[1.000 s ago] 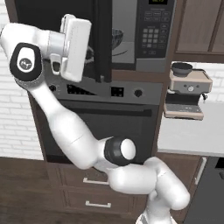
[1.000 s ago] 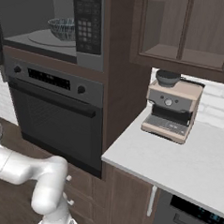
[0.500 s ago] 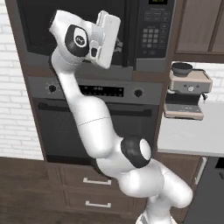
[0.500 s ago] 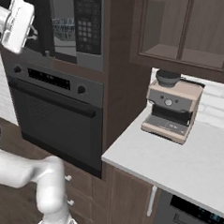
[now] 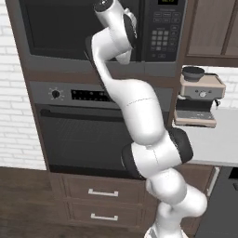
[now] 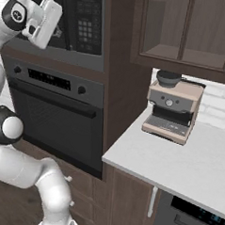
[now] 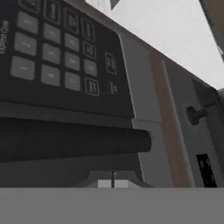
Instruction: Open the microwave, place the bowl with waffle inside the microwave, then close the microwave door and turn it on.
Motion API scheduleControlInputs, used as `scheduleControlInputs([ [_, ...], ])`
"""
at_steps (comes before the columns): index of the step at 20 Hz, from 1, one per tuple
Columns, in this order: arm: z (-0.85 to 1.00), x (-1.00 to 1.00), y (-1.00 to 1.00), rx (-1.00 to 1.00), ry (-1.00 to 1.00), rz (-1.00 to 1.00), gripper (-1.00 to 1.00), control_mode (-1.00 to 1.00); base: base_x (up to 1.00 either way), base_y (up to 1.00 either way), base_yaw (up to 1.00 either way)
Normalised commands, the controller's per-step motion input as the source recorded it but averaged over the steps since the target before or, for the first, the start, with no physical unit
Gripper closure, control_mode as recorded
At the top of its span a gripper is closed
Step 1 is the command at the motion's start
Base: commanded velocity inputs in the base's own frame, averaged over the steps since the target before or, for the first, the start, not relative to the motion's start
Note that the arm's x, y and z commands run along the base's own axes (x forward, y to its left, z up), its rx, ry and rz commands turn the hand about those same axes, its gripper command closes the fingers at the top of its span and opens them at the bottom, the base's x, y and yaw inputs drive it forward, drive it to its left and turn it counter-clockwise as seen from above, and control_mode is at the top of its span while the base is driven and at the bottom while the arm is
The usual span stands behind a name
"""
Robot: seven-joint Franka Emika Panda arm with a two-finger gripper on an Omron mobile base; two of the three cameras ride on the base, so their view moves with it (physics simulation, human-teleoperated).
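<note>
Evidently the big grey-and-black built-in microwave (image 5: 46, 58) is at the button-pressing stage. It sits in the dark wood cabinet column directly above the black wall oven with knobs (image 5: 83, 135). Its long axis runs level, left to right, and its front faces out into the room toward the robot.

The wide dark-glass microwave door (image 5: 51, 28) fills the left part of that front and looks flush with the frame, so I judge it closed. Whether the bowl sits behind the dark glass I cannot tell.

The white robot arm (image 5: 139, 107) reaches up across the middle of the door. Its jaws are pressed together with nothing between them and point at the front of the microwave.

Next comes the slim dark door handle (image 7: 70, 140). It stands vertically in the room, though in the hand view it lies crosswise because the hand is rolled. Just to its right is the black button keypad panel (image 5: 160, 39), close in front of the hand.

The main risk is a misplaced push:
- The handle lies between the closed tips and the buttons, so a straight advance could land on the handle or on the grey frame.
- The keys are small and tightly packed, so a slight drift could hit a neighbouring key and leave the microwave off.
- A hard shove could also skid the tips off the panel.

Well apart on the right, the beige espresso machine (image 5: 197, 100) stands on the pale bench (image 5: 223, 139), clear of the arm.
</note>
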Motion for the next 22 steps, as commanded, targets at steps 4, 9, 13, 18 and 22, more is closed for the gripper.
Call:
scheduleControlInputs([
  [4,-0.56,1.0,-0.32,0.03,0.1,0.55,1.0,-1.0,0.0,0.0,0.0],
  [9,-0.89,0.99,-0.18,-0.05,0.11,0.59,1.0,-1.0,0.0,0.0,0.0],
  [13,-1.0,0.06,0.53,-0.33,0.0,0.68,1.0,-1.0,0.0,0.0,0.0],
  [18,-1.0,-0.34,0.61,-0.22,-0.02,0.55,1.0,-1.0,0.0,0.0,0.0],
  [22,-0.96,-1.0,0.37,-0.02,-0.25,0.38,1.0,-1.0,0.0,0.0,0.0],
])
